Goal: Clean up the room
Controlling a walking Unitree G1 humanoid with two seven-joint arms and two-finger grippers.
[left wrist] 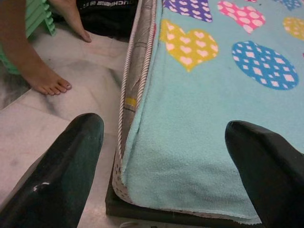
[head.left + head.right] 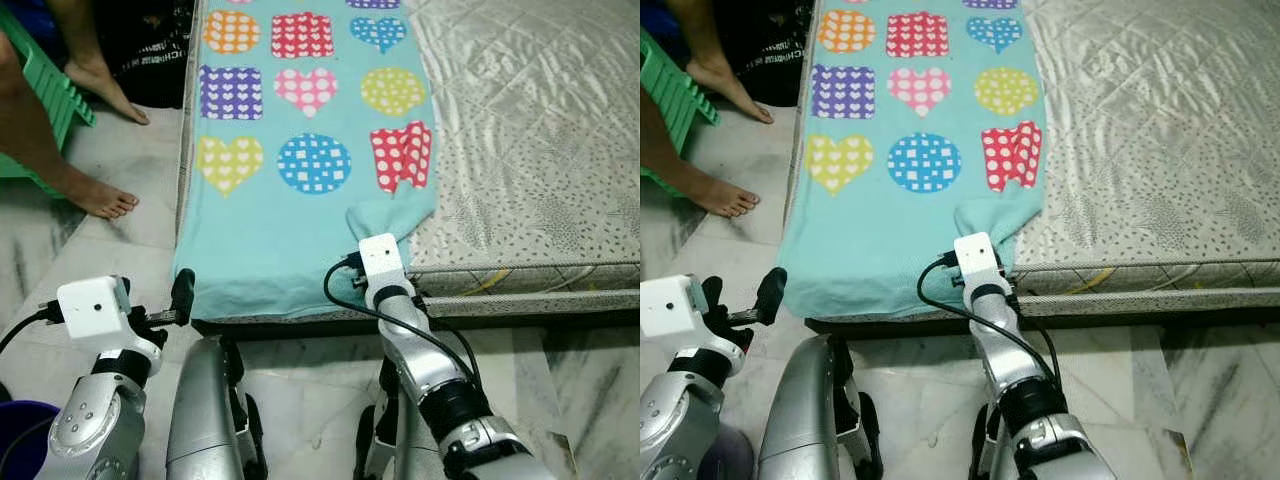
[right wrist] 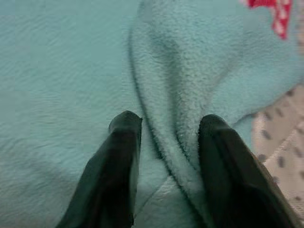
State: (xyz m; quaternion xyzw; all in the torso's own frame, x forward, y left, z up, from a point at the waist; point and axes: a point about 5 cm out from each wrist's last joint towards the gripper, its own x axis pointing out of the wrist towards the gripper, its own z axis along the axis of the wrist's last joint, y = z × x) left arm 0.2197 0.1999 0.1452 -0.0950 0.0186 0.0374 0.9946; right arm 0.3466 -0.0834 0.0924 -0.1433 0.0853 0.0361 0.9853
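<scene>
Right claw (image 3: 168, 128) astride blanket (image 2: 270, 240) fold

A low mattress (image 2: 530, 130) with a silvery quilted cover fills the upper right, white marble floor (image 2: 130, 160) lies below and left, and what seems a green plastic stool (image 2: 50, 90) stands upper left.

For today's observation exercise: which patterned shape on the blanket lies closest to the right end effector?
The red shape with white dots, at the blanket's bunched corner just beyond the right end effector; the blue circle and yellow heart lie farther left.
</scene>
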